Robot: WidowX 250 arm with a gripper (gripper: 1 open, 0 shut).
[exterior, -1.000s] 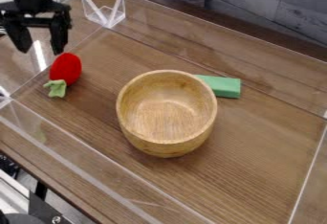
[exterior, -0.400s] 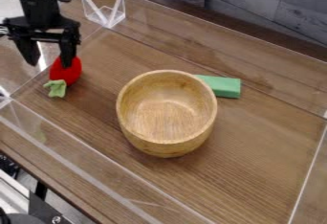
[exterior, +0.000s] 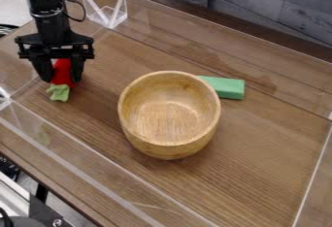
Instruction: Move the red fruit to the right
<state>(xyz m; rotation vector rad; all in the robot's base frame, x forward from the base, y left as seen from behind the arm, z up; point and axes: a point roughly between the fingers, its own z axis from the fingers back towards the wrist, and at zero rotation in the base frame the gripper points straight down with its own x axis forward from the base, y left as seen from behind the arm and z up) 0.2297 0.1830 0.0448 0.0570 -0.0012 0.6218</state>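
Note:
The red fruit [exterior: 61, 70], a small toy strawberry with its pale green leafy cap [exterior: 58, 92] pointing toward the near edge, lies at the left of the wooden table. My gripper [exterior: 60, 75] points straight down over it, with one black finger on each side of the red body. The fingers [exterior: 47, 73] press against the fruit and its lower part shows between them. The fruit rests on the table surface.
A wooden bowl [exterior: 130, 93] stands in the middle, to the right of the fruit. A flat green block [exterior: 224, 87] lies behind the bowl's right side. Clear plastic walls [exterior: 312, 187] border the table, and a clear folded piece [exterior: 109, 14] stands at the back left.
My gripper has come down and slightly right onto the fruit. Its fingers, wide apart before, have drawn in against the red body.

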